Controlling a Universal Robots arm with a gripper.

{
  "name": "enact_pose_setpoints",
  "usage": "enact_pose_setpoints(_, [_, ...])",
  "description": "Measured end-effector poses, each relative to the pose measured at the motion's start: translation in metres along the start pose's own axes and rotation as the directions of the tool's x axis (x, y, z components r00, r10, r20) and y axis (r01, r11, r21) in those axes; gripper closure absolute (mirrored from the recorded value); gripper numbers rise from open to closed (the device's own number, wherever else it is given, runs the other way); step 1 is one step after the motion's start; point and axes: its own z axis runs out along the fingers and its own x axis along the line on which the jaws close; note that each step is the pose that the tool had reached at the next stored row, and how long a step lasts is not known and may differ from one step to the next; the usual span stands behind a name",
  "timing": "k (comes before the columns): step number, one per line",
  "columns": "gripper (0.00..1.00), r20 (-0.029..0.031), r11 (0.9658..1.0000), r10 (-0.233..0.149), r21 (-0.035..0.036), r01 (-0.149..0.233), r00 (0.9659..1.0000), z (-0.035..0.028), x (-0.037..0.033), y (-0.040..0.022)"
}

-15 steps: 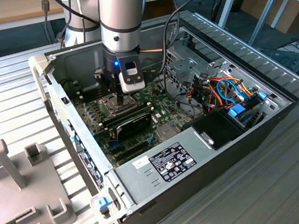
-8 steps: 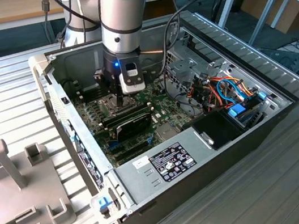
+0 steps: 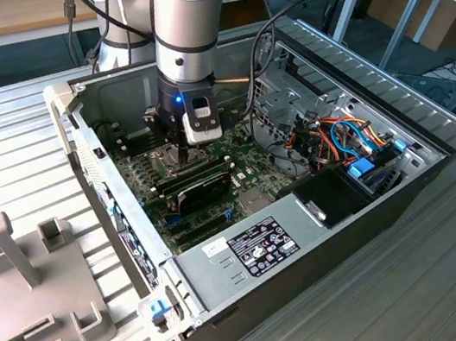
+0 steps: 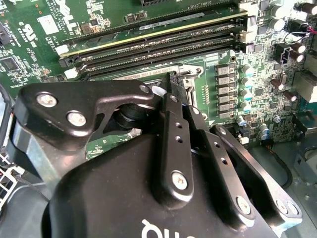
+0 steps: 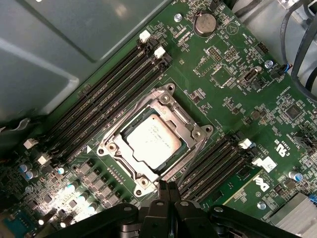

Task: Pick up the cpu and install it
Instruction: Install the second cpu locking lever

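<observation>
CPU [image 5: 151, 140] sits seated in the socket frame [image 5: 193, 130] mid-motherboard [image 5: 223, 59], gripper [image 5: 167, 191] poised at the frame's edge just clear of it, jaws pressed together on nothing, so placement looks done.

Exterior view: high, oblique, well back from the gripper [image 3: 183, 150] — both wrist views close above the motherboard [image 5: 233, 74], sharing it.

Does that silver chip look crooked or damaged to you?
Nothing stands out. The cpu lies flat and square inside its socket frame, with no visible damage. The claw sits closed just beside the frame.
</observation>
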Motion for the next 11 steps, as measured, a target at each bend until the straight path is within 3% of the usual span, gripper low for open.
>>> enact_pose_setpoints(7, [0.89,0.0,1.0,0.0,-0.0001,0.0,1.0,-0.0005,0.0,0.0])
enact_pose_setpoints(11, [0.89,0.0001,1.0,0.0,-0.0002,0.0,1.0,-0.0062,0.0001,0.0001])
